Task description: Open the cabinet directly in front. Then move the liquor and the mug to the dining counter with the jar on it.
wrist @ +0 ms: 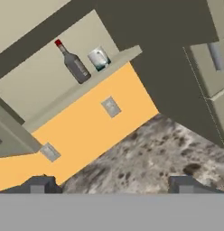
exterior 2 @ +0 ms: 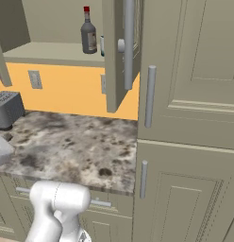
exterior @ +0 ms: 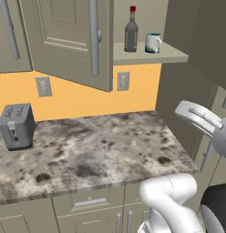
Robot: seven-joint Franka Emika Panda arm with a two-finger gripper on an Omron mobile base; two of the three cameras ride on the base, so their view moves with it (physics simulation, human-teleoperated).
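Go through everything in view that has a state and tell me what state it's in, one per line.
Grey-beige panelled upper cabinet: doors swung open.
Clear-grey glass liquor bottle with red cap: upright on the shelf, capped.
White mug with teal inside: upright on the shelf, right of the bottle.
Grey toaster: upright on the worktop, nothing in its slots.
End effector: open, holding nothing.
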